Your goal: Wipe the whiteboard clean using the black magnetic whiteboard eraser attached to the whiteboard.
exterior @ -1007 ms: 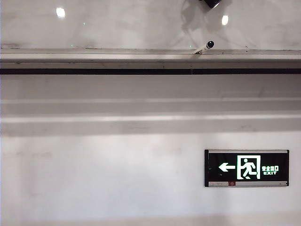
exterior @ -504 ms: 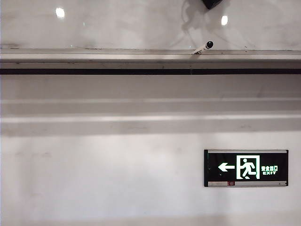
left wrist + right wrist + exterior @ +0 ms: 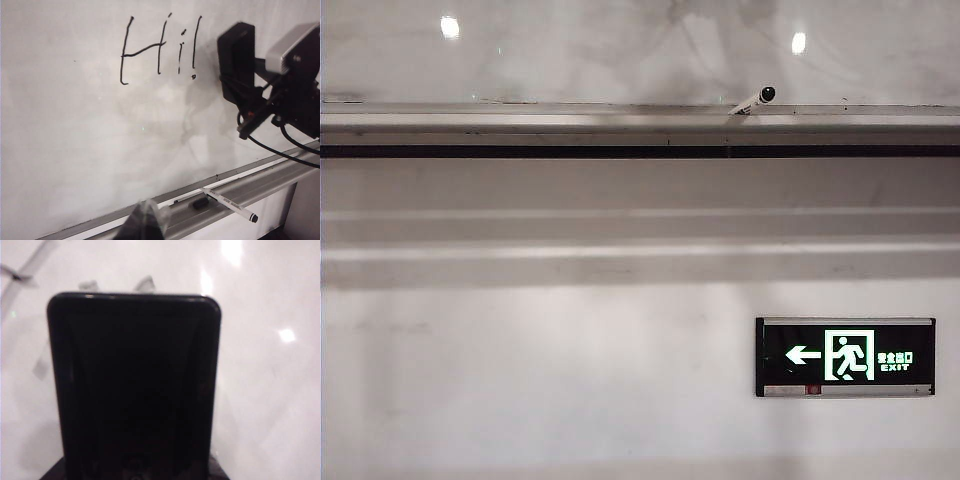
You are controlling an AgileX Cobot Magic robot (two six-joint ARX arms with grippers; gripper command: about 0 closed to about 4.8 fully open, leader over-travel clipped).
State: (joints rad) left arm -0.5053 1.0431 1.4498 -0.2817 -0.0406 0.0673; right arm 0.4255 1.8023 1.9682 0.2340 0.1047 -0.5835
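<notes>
The exterior view shows only the lowest strip of the whiteboard [image 3: 570,55], its silver ledge [image 3: 520,122], one marker [image 3: 754,99] leaning on that ledge, and one lit exit sign [image 3: 845,357] on the wall below at the right; neither arm and no eraser appears there.

The left wrist view gives what that view lacks. At upper left of the whiteboard [image 3: 75,150] is black handwriting [image 3: 160,50] reading "Hi!". Wide bare board lies to its left and below it. At the lower edge sits the dark, blurred tip of the left gripper [image 3: 144,223], closed with nothing in it, near the ledge [image 3: 260,187]. Along the ledge lie one small dark cap-like piece [image 3: 200,203] and the one marker [image 3: 230,204], just beside each other. To the right, the right gripper [image 3: 250,95] holds the black magnetic whiteboard eraser [image 3: 236,60] at the board, just right of the writing and well above the ledge.

The right wrist view is a bit under half filled by the eraser's [image 3: 134,385] black back, clamped in the right gripper, whose fingers cannot be made out, with glossy board [image 3: 270,390] and light reflections around it.
</notes>
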